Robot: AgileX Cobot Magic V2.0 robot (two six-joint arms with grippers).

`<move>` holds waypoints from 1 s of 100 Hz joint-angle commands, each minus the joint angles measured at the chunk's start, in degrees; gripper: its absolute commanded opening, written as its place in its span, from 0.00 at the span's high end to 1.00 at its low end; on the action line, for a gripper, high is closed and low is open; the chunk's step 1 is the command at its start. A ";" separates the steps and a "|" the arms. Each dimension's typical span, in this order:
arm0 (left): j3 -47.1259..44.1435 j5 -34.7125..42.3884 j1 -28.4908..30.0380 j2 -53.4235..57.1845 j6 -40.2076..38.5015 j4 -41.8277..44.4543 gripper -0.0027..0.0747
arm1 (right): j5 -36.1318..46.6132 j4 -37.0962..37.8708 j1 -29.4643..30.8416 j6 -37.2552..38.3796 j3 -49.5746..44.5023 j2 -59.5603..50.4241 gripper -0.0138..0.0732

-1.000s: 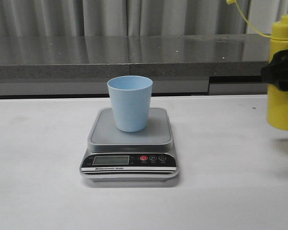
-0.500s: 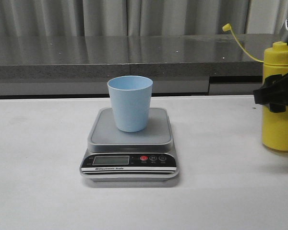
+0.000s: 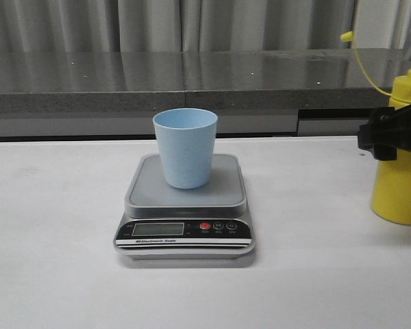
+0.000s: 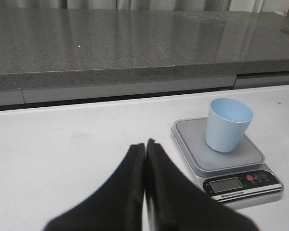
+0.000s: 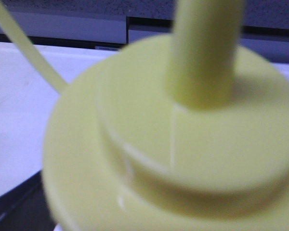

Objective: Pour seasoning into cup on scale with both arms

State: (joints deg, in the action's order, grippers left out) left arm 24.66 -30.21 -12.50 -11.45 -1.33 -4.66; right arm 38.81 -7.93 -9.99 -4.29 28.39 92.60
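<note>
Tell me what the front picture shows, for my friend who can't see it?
A light blue cup stands on a silver kitchen scale on a white table. At the right edge, a black pincer is open around an upright yellow bottle.

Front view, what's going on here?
The right tool is open around the upright yellow squeeze bottle at the table's right edge, its cap off and dangling on its strap. The light blue cup stands on the scale, mid-table. The left tool is shut and holds nothing. No pouring yet.
</note>
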 commanded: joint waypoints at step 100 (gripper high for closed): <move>1.48 4.49 0.11 -0.46 -0.29 -0.36 0.99 | -5.06 0.24 0.33 0.29 -11.95 -22.79 0.12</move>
State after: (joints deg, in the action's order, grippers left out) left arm 24.66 -30.21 -12.50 -11.45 -1.33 -4.66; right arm 33.71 -8.02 -9.99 -4.03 16.10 74.52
